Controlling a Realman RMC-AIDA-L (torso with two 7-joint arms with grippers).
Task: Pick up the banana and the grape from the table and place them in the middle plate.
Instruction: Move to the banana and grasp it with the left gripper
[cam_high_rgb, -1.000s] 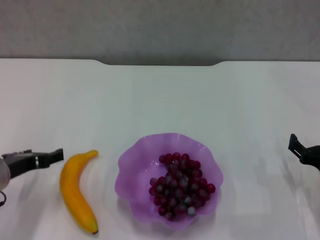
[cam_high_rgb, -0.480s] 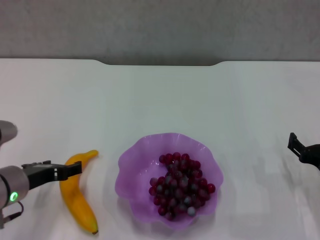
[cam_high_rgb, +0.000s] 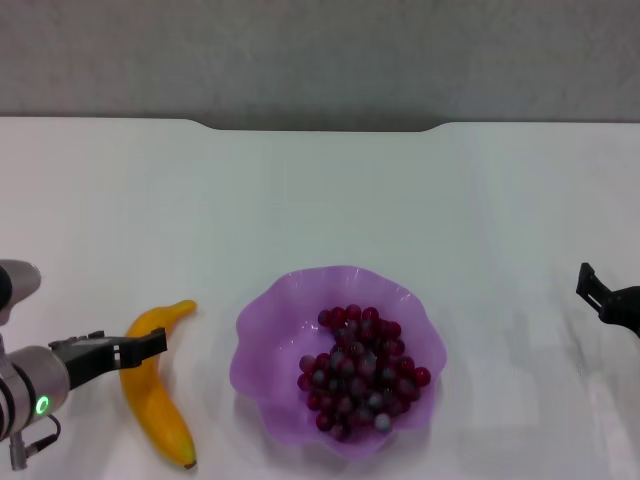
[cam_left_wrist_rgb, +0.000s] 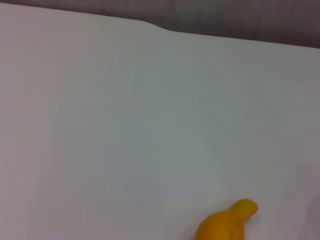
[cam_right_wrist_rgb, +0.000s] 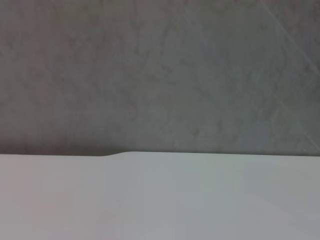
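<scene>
The yellow-orange banana (cam_high_rgb: 160, 415) lies on the white table (cam_high_rgb: 320, 200) at the front left, left of the purple scalloped plate (cam_high_rgb: 262, 325). Its stem end also shows in the left wrist view (cam_left_wrist_rgb: 227, 224). The bunch of dark red grapes (cam_high_rgb: 360, 372) lies inside the plate, toward its right half. My left gripper (cam_high_rgb: 150, 343) is open and hangs over the banana's upper half, reaching in from the left edge. My right gripper (cam_high_rgb: 603, 292) is at the far right edge, away from the plate, with nothing in it.
The table's far edge has a notch (cam_high_rgb: 320, 127) with a grey wall behind it. The right wrist view shows only bare table (cam_right_wrist_rgb: 160, 200) and wall.
My left gripper has moved right and toward the front, from beside the banana's stem end to over the banana. The right arm, banana, plate and grapes have not moved.
</scene>
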